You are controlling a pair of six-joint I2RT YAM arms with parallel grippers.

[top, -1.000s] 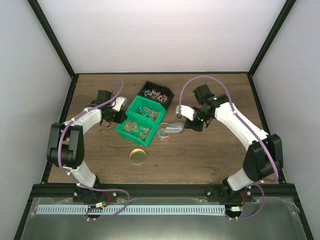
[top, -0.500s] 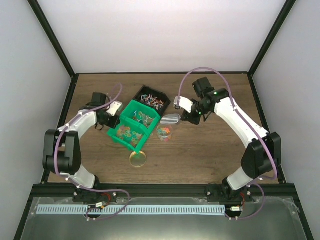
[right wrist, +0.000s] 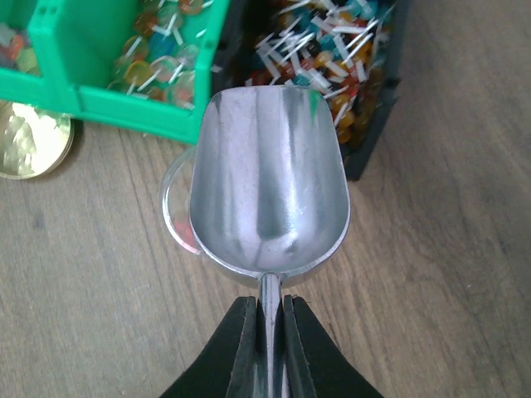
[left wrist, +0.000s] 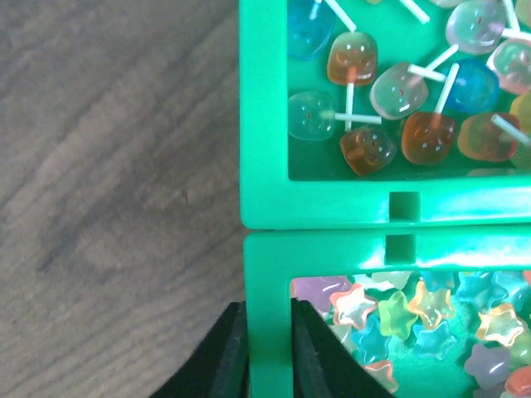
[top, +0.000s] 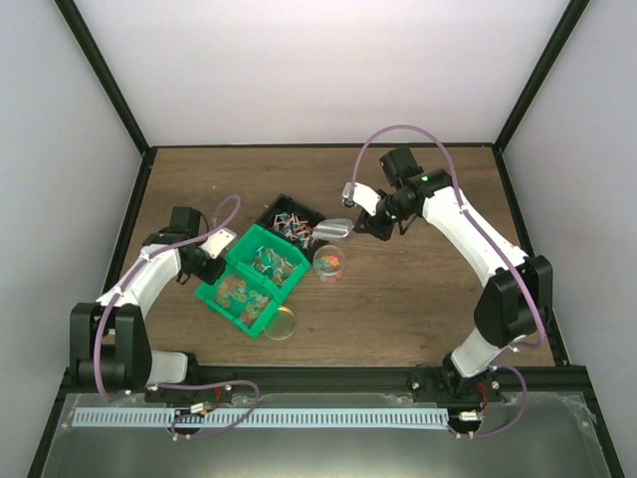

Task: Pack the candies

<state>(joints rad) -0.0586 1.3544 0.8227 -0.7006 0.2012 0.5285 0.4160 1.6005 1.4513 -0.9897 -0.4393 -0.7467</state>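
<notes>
Candies (left wrist: 429, 137) tiny, mixed colours, w/ white sticks.

wooden table (top: 418, 299) carries two joined green bins (top: 249, 279) centre left, a black bin (top: 282, 212) above them, a clear cup (top: 329, 264) at centre, and a gold lid (top: 282, 323) just beside the bins.

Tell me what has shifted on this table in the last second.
The left gripper, clamped on the wall of the green plastic double bin of candies, dragged it toward the near left; the black bin behind it came along. The right gripper carried the silver metal scoop from over the small clear cup toward the black bin. Nothing was grabbed or released. The cup stayed put; the green bin nudged the round gold lid slightly toward the near side.
</notes>
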